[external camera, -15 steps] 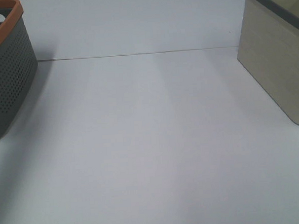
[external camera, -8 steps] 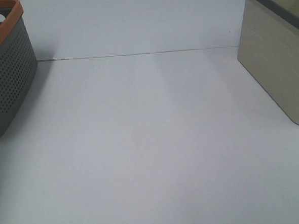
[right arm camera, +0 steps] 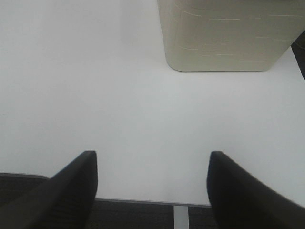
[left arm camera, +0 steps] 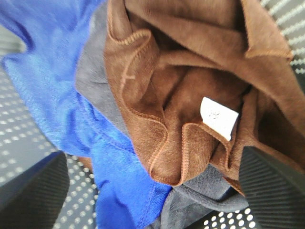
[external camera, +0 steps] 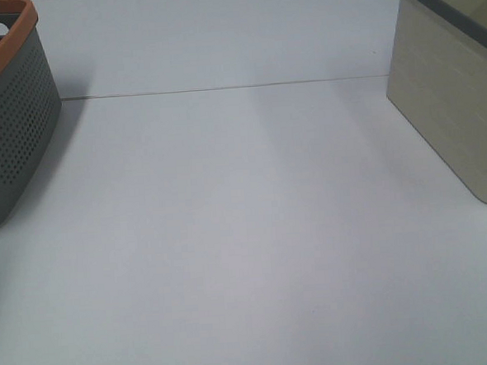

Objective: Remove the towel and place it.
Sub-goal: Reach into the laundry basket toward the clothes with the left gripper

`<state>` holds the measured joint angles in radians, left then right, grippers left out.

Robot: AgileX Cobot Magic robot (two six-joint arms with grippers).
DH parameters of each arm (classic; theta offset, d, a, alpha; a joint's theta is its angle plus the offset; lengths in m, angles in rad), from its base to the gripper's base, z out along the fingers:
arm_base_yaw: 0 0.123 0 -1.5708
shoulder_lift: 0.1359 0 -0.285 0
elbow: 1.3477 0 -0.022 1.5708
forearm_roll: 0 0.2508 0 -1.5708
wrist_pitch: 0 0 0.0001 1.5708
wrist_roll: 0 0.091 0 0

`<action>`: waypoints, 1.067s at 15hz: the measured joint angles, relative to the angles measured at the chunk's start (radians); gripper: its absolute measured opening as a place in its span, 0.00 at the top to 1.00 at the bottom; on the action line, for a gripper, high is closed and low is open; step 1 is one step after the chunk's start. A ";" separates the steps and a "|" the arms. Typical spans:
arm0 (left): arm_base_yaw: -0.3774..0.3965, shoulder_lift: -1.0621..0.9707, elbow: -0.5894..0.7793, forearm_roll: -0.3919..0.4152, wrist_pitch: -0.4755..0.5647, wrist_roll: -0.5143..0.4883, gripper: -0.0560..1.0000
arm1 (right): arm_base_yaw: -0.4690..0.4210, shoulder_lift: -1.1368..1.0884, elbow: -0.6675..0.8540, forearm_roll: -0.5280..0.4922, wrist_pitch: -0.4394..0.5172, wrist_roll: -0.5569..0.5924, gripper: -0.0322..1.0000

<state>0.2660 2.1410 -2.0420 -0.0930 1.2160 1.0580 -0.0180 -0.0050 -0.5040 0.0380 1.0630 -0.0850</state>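
The towel [left arm camera: 190, 95], dark reddish-brown with a stitched hem and a small white tag [left arm camera: 218, 117], lies crumpled in the grey perforated basket [left arm camera: 19, 138] in the left wrist view. It rests on a blue cloth [left arm camera: 52, 81] and a dark grey cloth [left arm camera: 200, 195]. My left gripper [left arm camera: 152, 191] is open just above the pile, one finger on each side of the towel's lower fold. My right gripper [right arm camera: 152, 183] is open and empty above the bare white table [right arm camera: 95, 95]. Neither gripper shows in the exterior high view.
The grey basket with an orange rim [external camera: 12, 122] stands at the far left of the table. A beige basket with a grey rim [external camera: 453, 95] stands at the far right and also shows in the right wrist view [right arm camera: 224, 33]. A seam [external camera: 221, 89] crosses the table at the back.
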 joint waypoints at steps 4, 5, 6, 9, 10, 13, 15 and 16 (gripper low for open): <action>0.001 0.063 0.000 -0.002 -0.119 0.030 0.16 | 0.000 0.000 0.000 0.000 0.000 0.000 0.41; 0.001 0.078 0.000 -0.004 -0.145 0.040 0.19 | 0.000 0.000 0.000 0.000 0.000 0.000 0.41; 0.001 0.093 0.000 -0.007 -0.164 0.053 0.20 | 0.000 0.000 0.000 0.000 0.000 0.000 0.41; 0.000 0.138 -0.001 -0.061 -0.209 0.081 0.21 | 0.000 0.000 0.000 0.000 0.000 0.000 0.41; 0.000 0.151 -0.003 -0.072 -0.214 0.083 0.23 | 0.000 0.000 0.000 0.000 0.000 0.001 0.41; -0.021 0.174 -0.003 -0.080 -0.255 0.083 0.40 | 0.000 0.000 0.000 0.000 0.000 0.001 0.41; -0.032 0.175 -0.004 -0.083 -0.286 0.083 0.57 | 0.000 0.000 0.000 0.000 0.000 0.001 0.41; -0.039 0.175 -0.009 -0.077 -0.292 0.083 0.64 | 0.000 0.000 0.000 0.000 0.000 0.002 0.41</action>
<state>0.2270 2.3160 -2.0510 -0.1700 0.9240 1.1410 -0.0180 -0.0050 -0.5040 0.0380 1.0630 -0.0830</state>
